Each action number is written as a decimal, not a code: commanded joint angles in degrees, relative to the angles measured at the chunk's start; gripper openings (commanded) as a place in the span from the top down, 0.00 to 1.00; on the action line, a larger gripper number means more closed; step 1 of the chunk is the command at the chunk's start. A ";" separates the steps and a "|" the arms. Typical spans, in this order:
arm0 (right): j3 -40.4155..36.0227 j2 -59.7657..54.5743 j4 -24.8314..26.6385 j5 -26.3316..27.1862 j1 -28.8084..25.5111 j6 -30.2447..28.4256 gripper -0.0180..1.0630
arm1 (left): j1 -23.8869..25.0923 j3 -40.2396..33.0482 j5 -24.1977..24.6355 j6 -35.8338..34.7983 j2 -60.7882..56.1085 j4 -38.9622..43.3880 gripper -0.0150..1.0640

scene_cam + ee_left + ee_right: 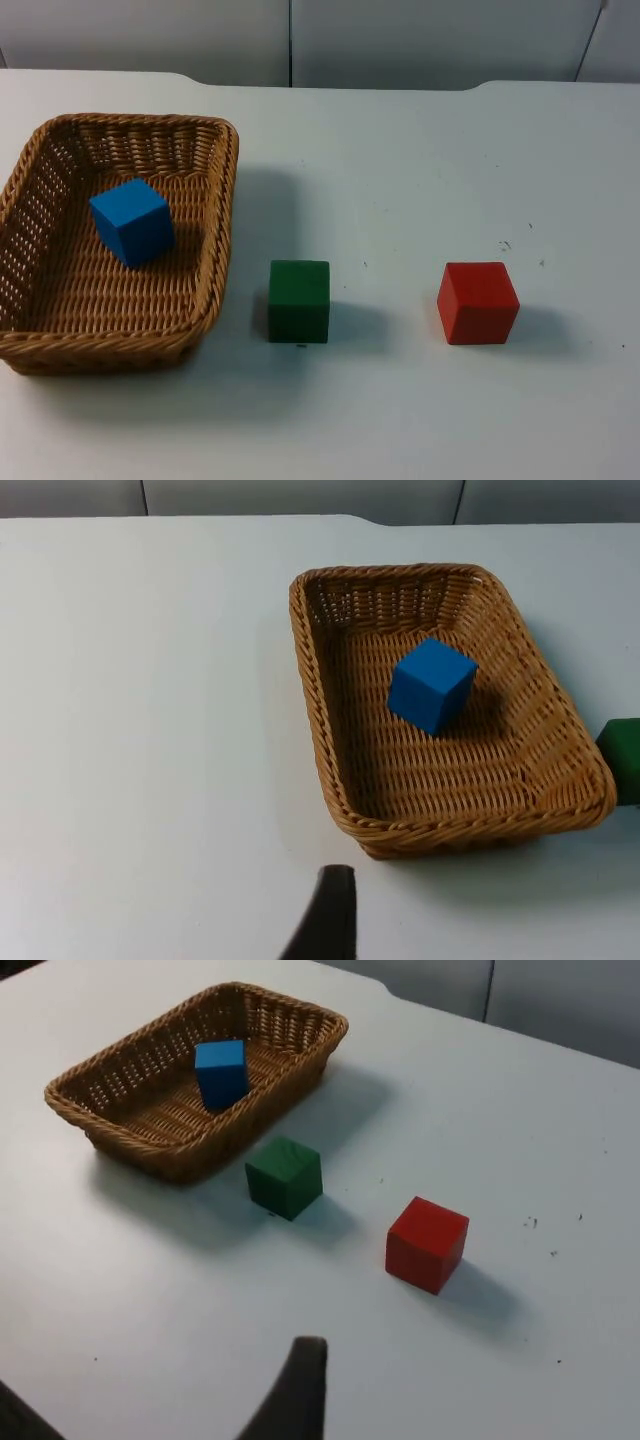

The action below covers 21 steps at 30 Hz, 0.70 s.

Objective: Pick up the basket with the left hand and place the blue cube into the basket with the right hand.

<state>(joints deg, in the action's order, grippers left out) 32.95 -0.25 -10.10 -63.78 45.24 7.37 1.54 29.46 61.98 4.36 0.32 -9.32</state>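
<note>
**Blue cube already in basket, arms drawn back**

Wicker basket (60, 345) sits flat on the white table (420, 400) at the near left, with the blue cube (132, 221) flat inside it, turned at an angle to the basket's sides. Just beside the basket stands a green cube (299, 301); a red cube (478, 302) stands well apart. Both grippers are part open. The task looks finished.
</note>
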 commanded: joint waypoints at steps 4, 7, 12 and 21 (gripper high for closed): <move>-1.23 0.25 1.73 -0.68 0.22 -0.56 0.18 | 0.23 -0.13 -0.62 -0.36 -0.32 0.19 0.27; -3.44 0.25 3.68 1.38 0.51 -3.67 0.18 | 0.23 -0.13 -0.62 -0.36 -0.32 0.19 0.27; -3.44 0.25 3.07 1.50 0.51 -4.83 0.18 | 0.23 -0.13 -0.62 -0.36 -0.32 0.19 0.27; -3.96 0.25 2.85 2.16 0.51 -4.83 0.18 | 0.23 -0.13 -0.62 -0.36 -0.32 0.19 0.27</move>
<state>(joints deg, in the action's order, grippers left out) 29.61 -0.25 -6.99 -62.52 45.61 2.96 1.54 29.46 61.89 4.36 0.32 -9.32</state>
